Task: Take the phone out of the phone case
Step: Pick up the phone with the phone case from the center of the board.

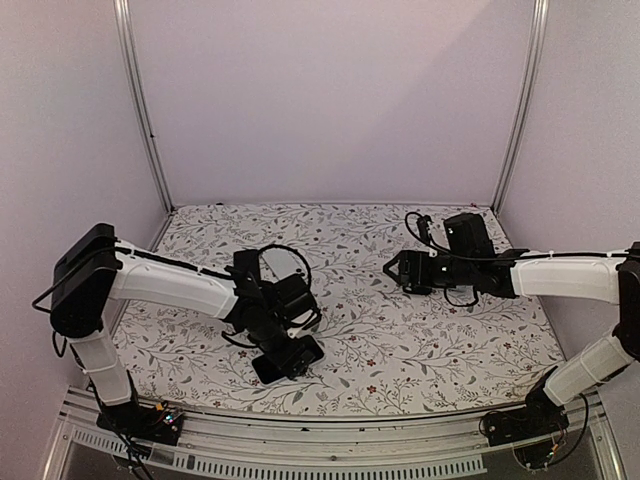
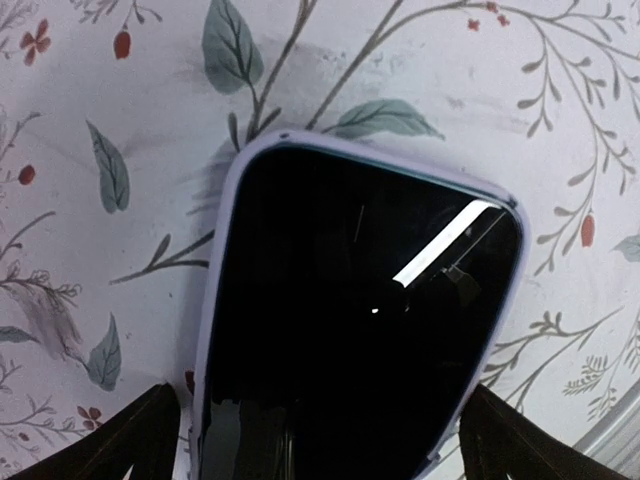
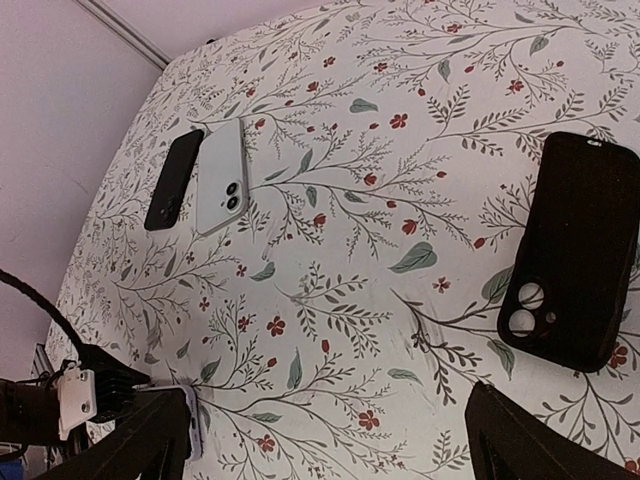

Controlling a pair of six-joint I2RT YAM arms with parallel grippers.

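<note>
Because the phone [image 2: 360, 330] lies screen-up in its lilac case [image 2: 212, 290], my left gripper [image 2: 325, 440] straddles that case, jaws spread wide

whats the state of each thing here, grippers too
phone: inside lavender case, screen up, dark
lavender case: on the phone
left gripper: open, straddling phone
right gripper: open, empty
black case: lying open side up
white phone: lying back up
black phone or case: back up, beside white phone
</note>
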